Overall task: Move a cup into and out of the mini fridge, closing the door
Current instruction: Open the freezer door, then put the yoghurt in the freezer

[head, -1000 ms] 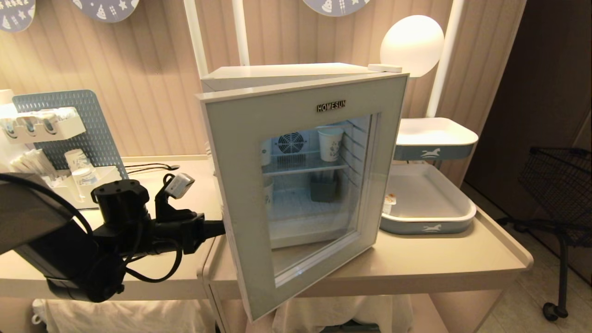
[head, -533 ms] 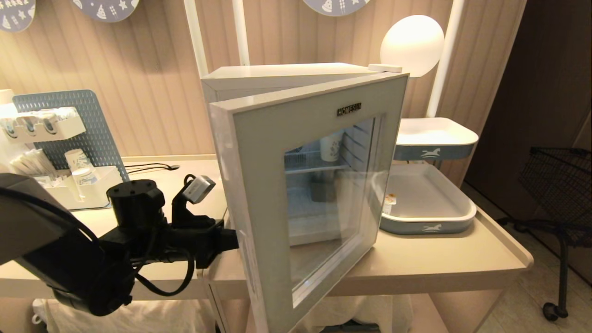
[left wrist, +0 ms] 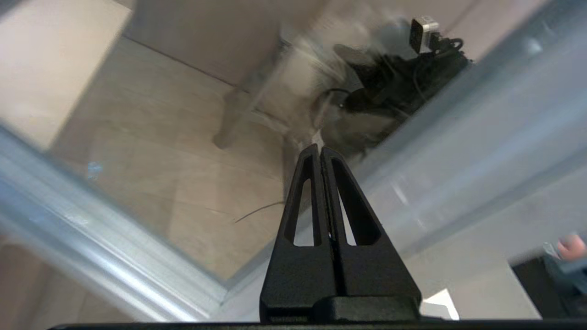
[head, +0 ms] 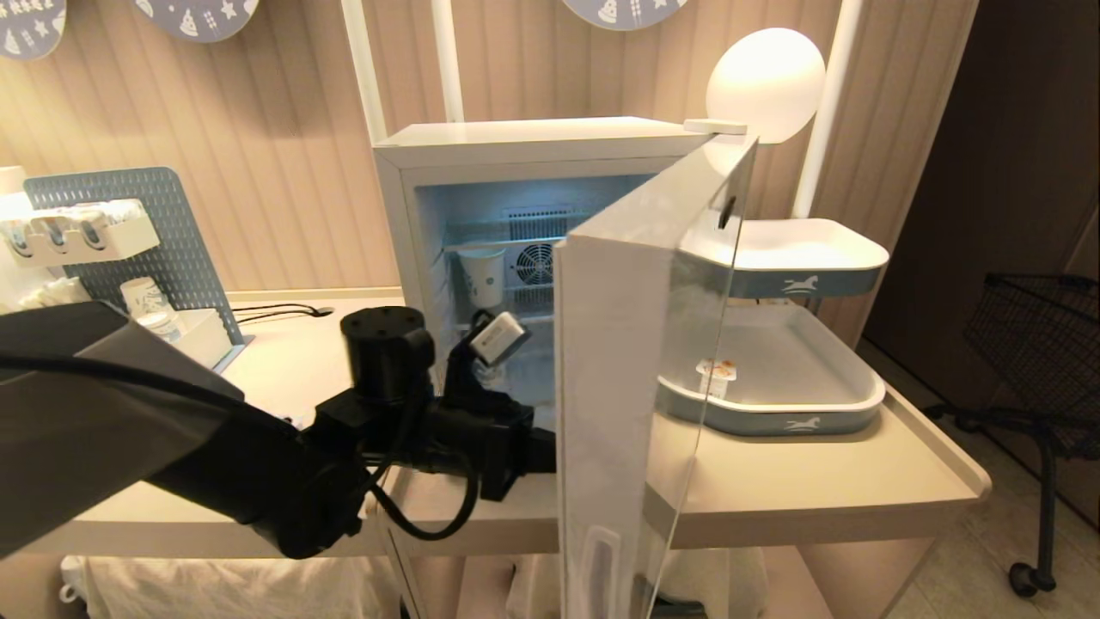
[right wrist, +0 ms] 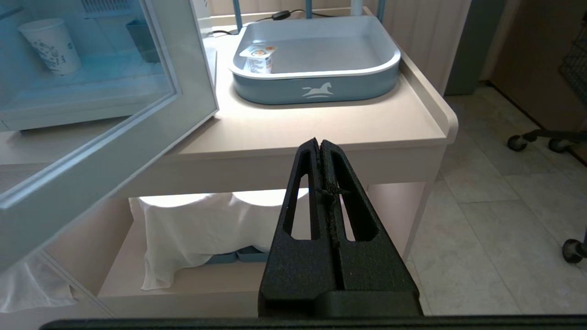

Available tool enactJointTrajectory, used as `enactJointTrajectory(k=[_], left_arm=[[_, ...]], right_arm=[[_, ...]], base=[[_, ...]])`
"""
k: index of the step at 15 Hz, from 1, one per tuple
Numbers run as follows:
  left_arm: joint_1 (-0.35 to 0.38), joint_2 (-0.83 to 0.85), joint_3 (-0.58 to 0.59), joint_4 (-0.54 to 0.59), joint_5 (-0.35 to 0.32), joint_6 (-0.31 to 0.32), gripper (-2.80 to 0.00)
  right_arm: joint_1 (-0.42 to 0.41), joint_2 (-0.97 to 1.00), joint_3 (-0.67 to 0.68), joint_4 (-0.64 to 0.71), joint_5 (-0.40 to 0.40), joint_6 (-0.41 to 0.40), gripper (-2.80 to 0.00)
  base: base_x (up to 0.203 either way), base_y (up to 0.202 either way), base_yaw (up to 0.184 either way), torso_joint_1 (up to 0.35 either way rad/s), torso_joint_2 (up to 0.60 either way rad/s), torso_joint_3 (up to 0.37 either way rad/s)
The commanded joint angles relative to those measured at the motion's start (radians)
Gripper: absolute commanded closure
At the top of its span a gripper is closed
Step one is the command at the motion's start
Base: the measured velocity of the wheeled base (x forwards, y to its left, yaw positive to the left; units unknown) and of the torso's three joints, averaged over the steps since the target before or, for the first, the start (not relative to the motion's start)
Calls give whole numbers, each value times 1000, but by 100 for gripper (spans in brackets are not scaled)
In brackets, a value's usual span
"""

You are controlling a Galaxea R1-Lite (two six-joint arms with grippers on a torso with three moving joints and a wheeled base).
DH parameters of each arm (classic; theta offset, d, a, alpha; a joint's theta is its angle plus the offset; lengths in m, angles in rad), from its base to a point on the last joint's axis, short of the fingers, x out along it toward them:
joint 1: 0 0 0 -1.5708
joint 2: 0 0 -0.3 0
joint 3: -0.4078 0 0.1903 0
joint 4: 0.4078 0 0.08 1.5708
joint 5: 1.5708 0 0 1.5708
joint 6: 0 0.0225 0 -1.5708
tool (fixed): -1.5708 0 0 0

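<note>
Swung wider since before, the door meets the left gripper's clenched, empty fingers.

Left arm stretched level across frame, wrist forward. Left gripper fingers pressed together, empty. Right gripper fingers pressed together, empty, pointing forward, about level.

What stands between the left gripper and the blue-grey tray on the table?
In the head view, the fridge's open door, seen nearly edge-on, stands between the shut left gripper and the tray.
</note>
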Motion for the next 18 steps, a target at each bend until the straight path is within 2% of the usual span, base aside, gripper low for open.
enactJointTrajectory(k=[1,3,6,8,10,12,14,16,18], left_arm=[[-86,30,-91,51,16,-3,0],[-146,44,-159,125,29,-3,0],[-216,39,-159,149,32,-3,0],[-227,28,-129,149,40,-3,0],[-198,6,-97,151,100,-2,0],[-110,-74,-59,177,228,-2,0],[12,-214,-58,303,357,-1,0],[145,-405,-104,550,525,3,0],[251,-604,-160,828,741,21,0]], right_arm=[[-1,0,0,1,0,0,0],[1,1,0,1,0,0,0],[1,0,0,1,0,0,0],[0,1,0,1,0,0,0],[0,1,0,1,0,0,0],[1,1,0,1,0,0,0],[0,0,0,1,0,0,0],[0,1,0,1,0,0,0],[1,1,0,1,0,0,0]], base=[[0,0,0,0,0,0],[0,0,0,0,0,0],[0,0,0,0,0,0],[0,0,0,0,0,0],[0,0,0,0,0,0],[0,0,0,0,0,0],[0,0,0,0,0,0],[0,0,0,0,0,0],[0,0,0,0,0,0]])
